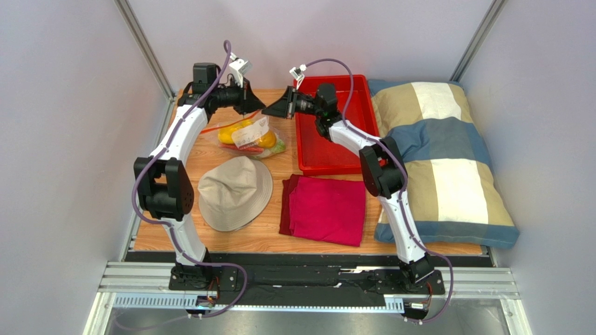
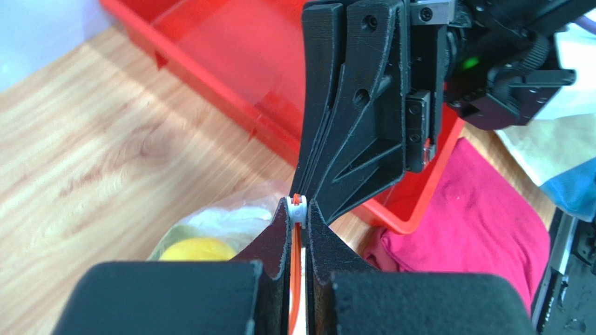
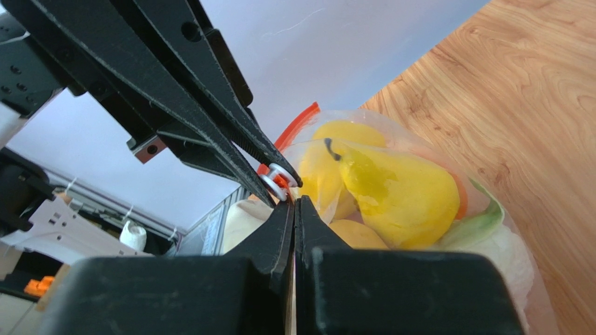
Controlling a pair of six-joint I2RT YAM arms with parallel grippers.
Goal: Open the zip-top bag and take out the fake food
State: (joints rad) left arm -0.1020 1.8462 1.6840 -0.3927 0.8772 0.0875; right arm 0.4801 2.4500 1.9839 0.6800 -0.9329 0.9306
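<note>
Your left gripper [image 2: 299, 209] pinches the zip-top bag's [image 1: 231, 132] orange strip [image 2: 296, 279]; your right gripper [image 3: 294, 202] is closed beside it; the label [image 1: 250, 132] is unreadable.

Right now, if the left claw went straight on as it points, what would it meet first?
Probably the right claw, facing it tip to tip just past the white slider of the zip-top bag.

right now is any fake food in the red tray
No, the red tray shows a bare floor; the fake food sits inside the zip-top bag.
</note>
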